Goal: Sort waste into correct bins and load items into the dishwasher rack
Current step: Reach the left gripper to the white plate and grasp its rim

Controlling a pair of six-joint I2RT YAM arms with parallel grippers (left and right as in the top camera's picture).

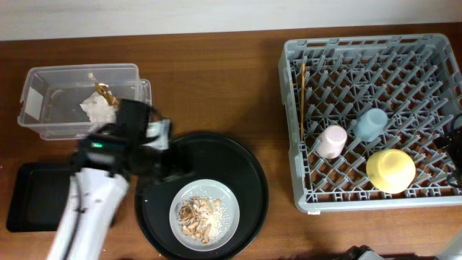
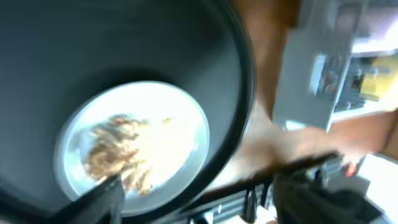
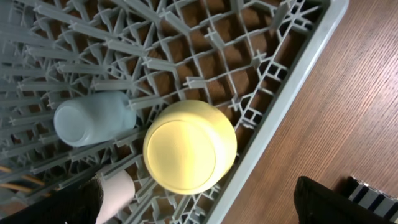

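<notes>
Two fingers (image 2: 102, 199) of the left gripper (image 2: 199, 182) are standing spread with nothing between them, hanging above the pale round plate (image 2: 134, 146) and the beige-brown food scraps (image 2: 115, 155) on it. The wrist view is blurring, so finer detail is lost. The plate is sitting inside the large round black tray (image 1: 258, 180) on the counter (image 1: 216, 87).

The right gripper (image 3: 199, 185) is likewise gaping empty over the yellow bowl (image 3: 189, 146). The bowl is lying upside down in the dishwasher rack (image 1: 289, 108), beside the light-blue cup (image 3: 93, 118) and the pink cup (image 1: 333, 140). The chopsticks (image 1: 302, 101) are lying along the rack's left side.

Over by the left arm, crumpled paper (image 1: 96, 108) and a gold-brown scrap (image 1: 103, 90) are already resting in the clear box (image 1: 43, 123). No scraps are showing in the shallow black tray (image 1: 36, 195).

Judging from this, the food waste is the step in hand. The next move is probably calling for the left fingers to close on the plate's rim, keep it level across to the clear box and tip it there. After that, the plate is going into the rack.
</notes>
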